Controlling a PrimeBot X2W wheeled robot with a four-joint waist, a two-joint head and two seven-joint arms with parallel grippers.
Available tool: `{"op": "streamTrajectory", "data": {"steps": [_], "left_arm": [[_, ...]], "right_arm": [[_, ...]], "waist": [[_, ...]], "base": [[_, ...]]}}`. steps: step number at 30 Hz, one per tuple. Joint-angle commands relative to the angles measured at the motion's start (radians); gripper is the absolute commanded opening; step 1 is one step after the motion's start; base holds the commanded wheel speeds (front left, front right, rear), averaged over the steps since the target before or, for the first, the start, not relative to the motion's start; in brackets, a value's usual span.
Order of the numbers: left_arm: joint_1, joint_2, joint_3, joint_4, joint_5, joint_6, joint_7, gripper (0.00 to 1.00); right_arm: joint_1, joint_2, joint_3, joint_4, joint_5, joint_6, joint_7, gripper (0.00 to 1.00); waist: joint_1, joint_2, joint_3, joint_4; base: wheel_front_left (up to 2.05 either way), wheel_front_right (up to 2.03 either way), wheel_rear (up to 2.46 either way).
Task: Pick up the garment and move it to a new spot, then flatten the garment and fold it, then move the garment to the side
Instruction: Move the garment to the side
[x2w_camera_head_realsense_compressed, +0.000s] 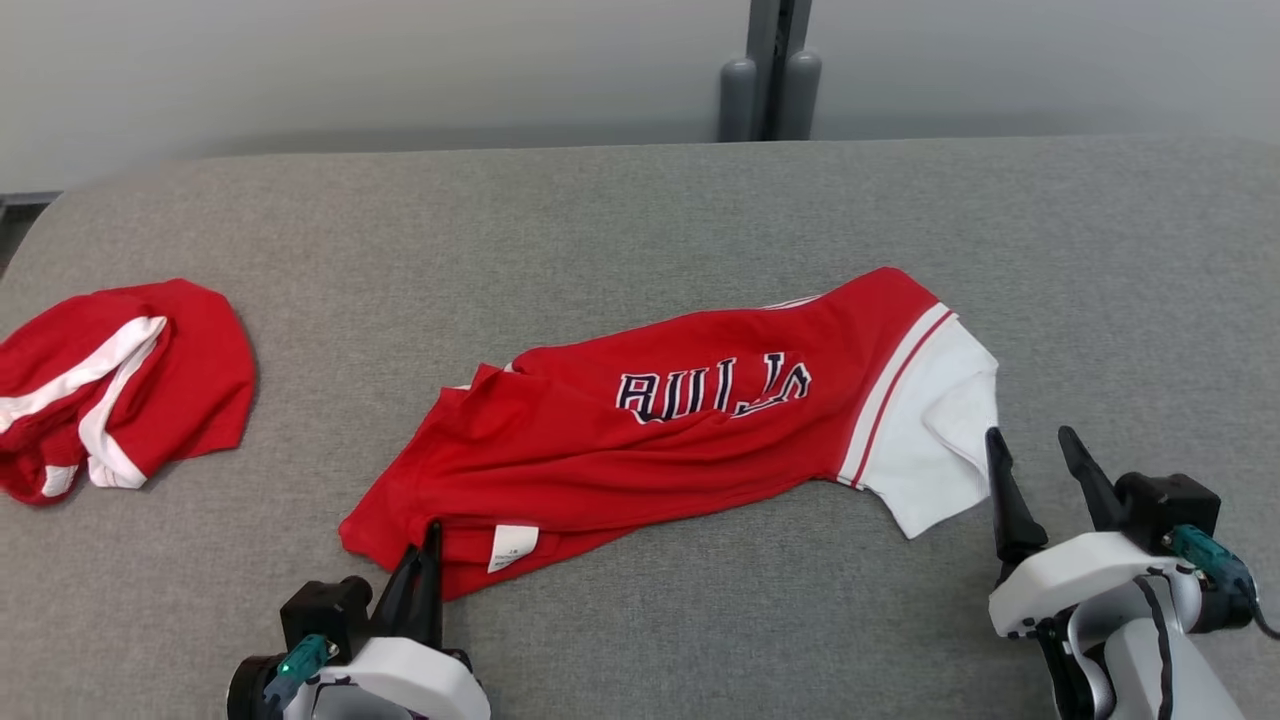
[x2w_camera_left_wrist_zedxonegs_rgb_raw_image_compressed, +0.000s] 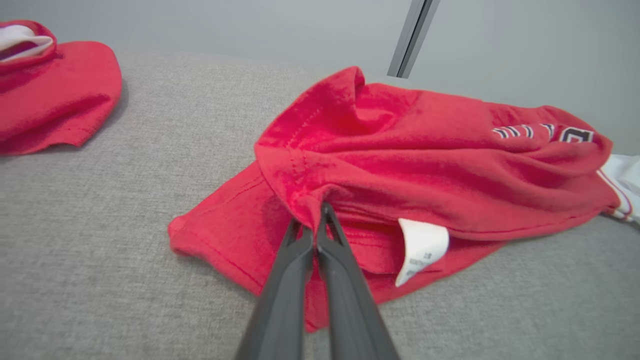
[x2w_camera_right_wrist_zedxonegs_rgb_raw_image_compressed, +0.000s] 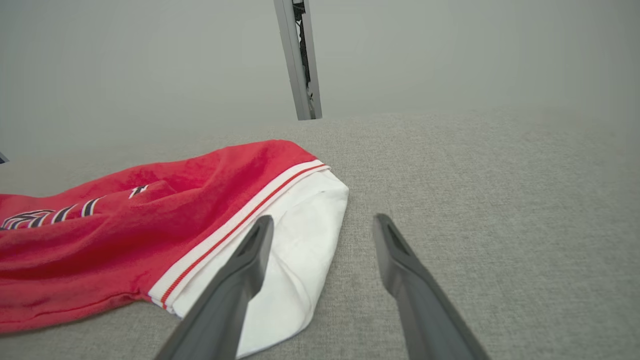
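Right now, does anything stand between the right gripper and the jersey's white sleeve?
Nothing visible does. The right gripper has its fingers open at the edge of the white sleeve of the red jersey, with bare grey surface around them. The left gripper is shut on the jersey's hem.

Grey table (x2w_camera_head_realsense_compressed: 640, 220) bearing jersey (x2w_camera_head_realsense_compressed: 600, 440), red bundle (x2w_camera_head_realsense_compressed: 190, 380)

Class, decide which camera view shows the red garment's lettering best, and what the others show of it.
The head view: the lettering lies whole and facing the camera, though creased. The left wrist view catches a foreshortened strip far right; the right wrist view, a few letters at its left edge.
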Motion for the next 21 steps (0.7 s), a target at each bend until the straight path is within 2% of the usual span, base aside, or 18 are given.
{"op": "streamTrajectory", "data": {"steps": [1,8,16,19,20,21], "left_arm": [[-0.025,0.004,-0.006,-0.008,0.000,-0.006,0.000,0.00],[-0.046,0.004,-0.060,-0.013,-0.009,-0.003,0.000,0.00],[-0.053,0.005,-0.089,-0.014,-0.019,0.007,0.000,0.00],[-0.058,0.005,-0.087,-0.013,-0.011,0.008,0.000,0.00],[-0.059,0.005,-0.086,-0.009,-0.006,0.008,0.000,0.00],[-0.059,0.005,-0.084,-0.008,-0.007,0.008,0.000,0.00]], "right_arm": [[-0.025,-0.006,-0.006,0.017,-0.014,0.000,-0.002,1.00],[-0.125,-0.007,-0.019,0.137,-0.102,0.000,-0.002,1.00],[-0.198,-0.005,-0.054,0.296,-0.193,0.000,-0.002,1.00],[-0.213,-0.007,-0.071,0.322,-0.199,0.000,-0.001,1.00],[-0.215,-0.007,-0.076,0.320,-0.200,0.000,-0.001,0.79],[-0.216,-0.007,-0.078,0.316,-0.196,0.000,-0.001,0.47]], "waist": [[0.0000,0.0000,0.015,0.025],[0.0000,0.0000,0.048,0.076],[0.0000,0.0000,0.066,0.092],[0.0000,0.0000,0.070,0.093],[0.0000,0.0000,0.071,0.092],[0.0000,0.0000,0.071,0.092]], "base": [[0.00,0.00,0.00],[0.00,0.00,0.00],[0.00,0.00,0.00],[0.00,0.00,0.00],[0.00,0.00,0.00],[0.00,0.00,0.00]]}}
